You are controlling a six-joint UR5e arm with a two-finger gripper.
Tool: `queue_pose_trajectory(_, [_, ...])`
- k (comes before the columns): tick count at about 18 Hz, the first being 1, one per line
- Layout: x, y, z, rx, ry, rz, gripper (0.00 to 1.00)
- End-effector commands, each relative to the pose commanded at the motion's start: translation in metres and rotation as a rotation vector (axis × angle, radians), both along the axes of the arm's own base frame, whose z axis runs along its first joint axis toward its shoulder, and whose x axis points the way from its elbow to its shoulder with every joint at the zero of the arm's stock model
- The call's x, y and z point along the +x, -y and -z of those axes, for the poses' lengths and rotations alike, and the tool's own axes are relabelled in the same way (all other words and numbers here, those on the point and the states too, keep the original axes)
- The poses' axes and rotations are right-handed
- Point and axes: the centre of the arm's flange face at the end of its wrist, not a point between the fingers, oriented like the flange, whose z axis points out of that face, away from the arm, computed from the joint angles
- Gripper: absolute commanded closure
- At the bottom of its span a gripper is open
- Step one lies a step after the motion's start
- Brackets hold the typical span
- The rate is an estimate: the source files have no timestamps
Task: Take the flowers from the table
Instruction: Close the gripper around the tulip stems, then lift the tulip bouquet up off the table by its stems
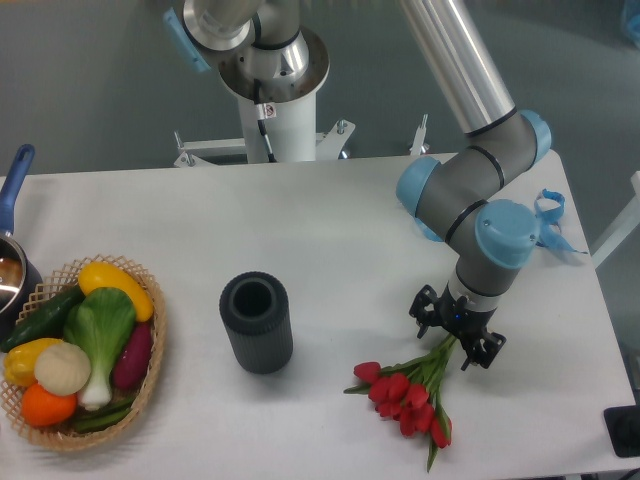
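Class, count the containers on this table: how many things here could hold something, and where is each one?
3. The wicker basket of vegetables sits at the left front, a pot is cut off by the left edge, and the dark cylinder stands mid-table. Others may lie outside view.

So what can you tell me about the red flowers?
The flowers are a bunch of red tulips with green stems and leaves. They lie flat on the white table, heads pointing toward the front edge. The stems run up between the fingers of the gripper, which is down over them.
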Motion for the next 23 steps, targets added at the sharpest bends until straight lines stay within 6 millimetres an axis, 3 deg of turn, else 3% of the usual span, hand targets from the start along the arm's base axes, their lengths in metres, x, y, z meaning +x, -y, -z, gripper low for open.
queue_pose_trajectory(4, [0.001, -0.001, 0.001, -0.001, 0.003, -0.006, 0.47])
queue_pose_trajectory(12, [0.000, -0.001, -0.005, 0.004, -0.004, -0.014, 0.76])
queue_pose_trajectory(16, [0.000, -0.001, -0.010, 0.007, -0.005, -0.033, 0.80])
queue_pose_trajectory(18, [0.000, 0.000, -0.021, 0.021, -0.014, -0.041, 0.80])
queue_pose_trajectory(20, [0.002, 0.001, -0.045, 0.041, -0.038, -0.055, 0.80])
queue_pose_trajectory(23, [0.017, -0.002, -0.106, 0.142, -0.051, -0.132, 0.79])
